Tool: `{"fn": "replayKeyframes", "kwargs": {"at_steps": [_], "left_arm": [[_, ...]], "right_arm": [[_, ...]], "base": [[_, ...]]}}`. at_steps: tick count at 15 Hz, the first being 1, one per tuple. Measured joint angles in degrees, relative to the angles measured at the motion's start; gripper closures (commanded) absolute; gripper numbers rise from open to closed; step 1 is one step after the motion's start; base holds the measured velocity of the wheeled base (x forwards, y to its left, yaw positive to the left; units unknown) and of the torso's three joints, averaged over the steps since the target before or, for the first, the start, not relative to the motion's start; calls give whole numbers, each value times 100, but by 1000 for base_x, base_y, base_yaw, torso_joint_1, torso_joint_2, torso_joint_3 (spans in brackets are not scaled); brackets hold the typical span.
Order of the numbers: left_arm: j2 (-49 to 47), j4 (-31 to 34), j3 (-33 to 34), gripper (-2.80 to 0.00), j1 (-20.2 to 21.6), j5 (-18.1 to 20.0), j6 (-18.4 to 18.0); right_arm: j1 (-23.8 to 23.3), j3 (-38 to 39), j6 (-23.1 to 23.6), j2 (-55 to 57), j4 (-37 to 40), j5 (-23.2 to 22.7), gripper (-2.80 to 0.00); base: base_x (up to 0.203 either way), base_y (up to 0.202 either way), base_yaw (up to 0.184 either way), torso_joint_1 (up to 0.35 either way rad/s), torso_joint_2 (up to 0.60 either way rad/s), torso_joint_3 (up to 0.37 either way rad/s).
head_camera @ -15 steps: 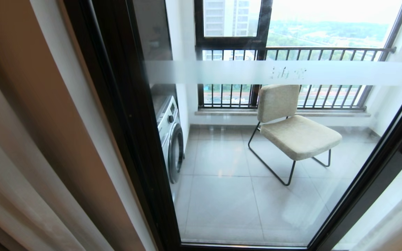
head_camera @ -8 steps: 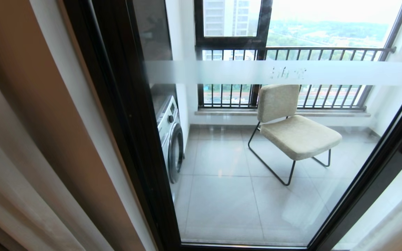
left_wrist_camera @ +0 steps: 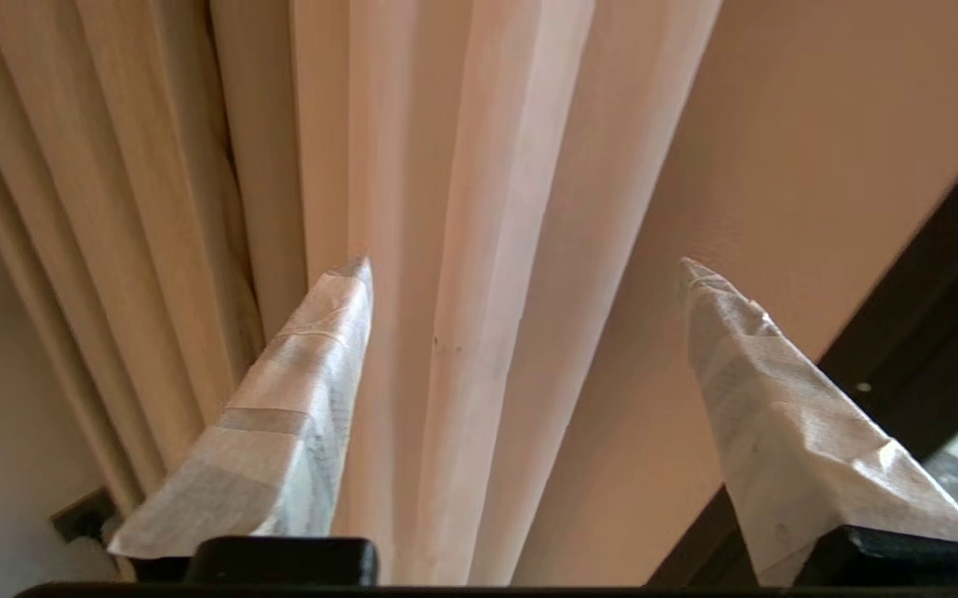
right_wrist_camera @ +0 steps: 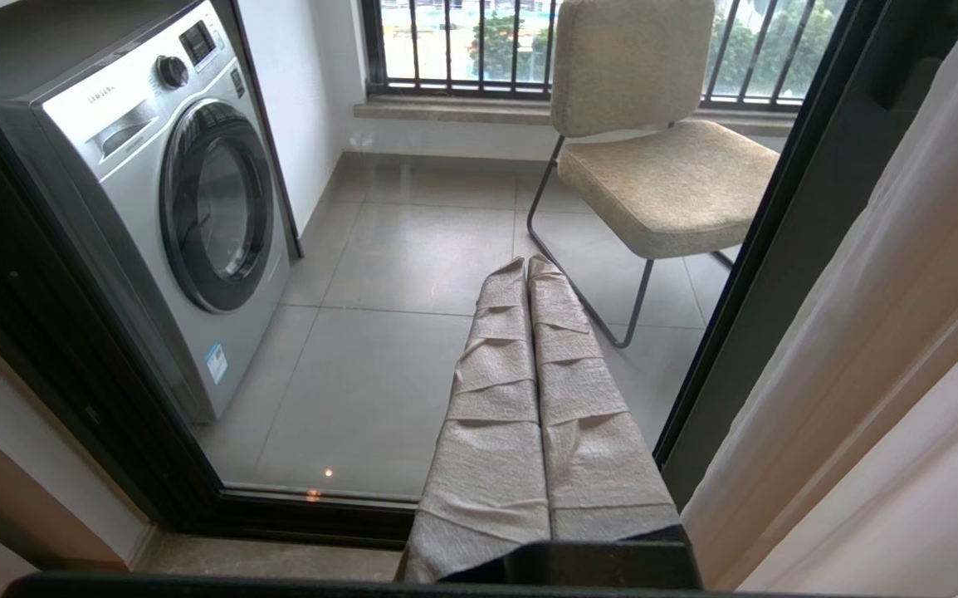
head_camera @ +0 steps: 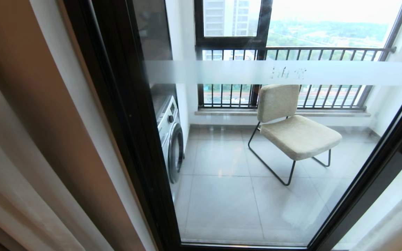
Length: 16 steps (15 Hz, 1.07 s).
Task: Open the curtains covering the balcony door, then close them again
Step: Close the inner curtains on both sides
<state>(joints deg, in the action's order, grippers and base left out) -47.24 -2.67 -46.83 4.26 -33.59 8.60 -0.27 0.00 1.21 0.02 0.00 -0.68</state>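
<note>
A tiled balcony lies behind the glass of the balcony door (head_camera: 256, 157). The left gripper (left_wrist_camera: 520, 266) is spread wide, grasping nothing, with folds of the curtains (left_wrist_camera: 446, 208) between and beyond its tips. The right gripper (right_wrist_camera: 526, 264) is clenched, empty; past it stand a washing machine (right_wrist_camera: 172, 191) and a chair (right_wrist_camera: 645, 141).

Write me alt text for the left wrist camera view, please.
The left gripper, its two tape-wrapped fingers spread wide and holding nothing, points at the curtains, pale pleated folds hanging gathered beside a beige wall. The balcony door, dark-framed, cuts across one corner.
</note>
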Motion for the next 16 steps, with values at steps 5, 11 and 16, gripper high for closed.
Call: {"fn": "replayKeyframes", "kwargs": {"at_steps": [5,11,16], "left_arm": [[-955,-11,-627,-280,596,55,195],[-2188,-704,-1393,-280,1263,1117,324],[-3247,-1546,-2188,-280,1755,1987,232]], "right_arm": [[0,0,-2,0,5,0,0],[0,0,-2,0,5,0,0],[0,0,-1,0,2,0,0]], "base": [[0,0,0,0,0,0],[0,0,0,0,0,0],[0,0,0,0,0,0]]}}
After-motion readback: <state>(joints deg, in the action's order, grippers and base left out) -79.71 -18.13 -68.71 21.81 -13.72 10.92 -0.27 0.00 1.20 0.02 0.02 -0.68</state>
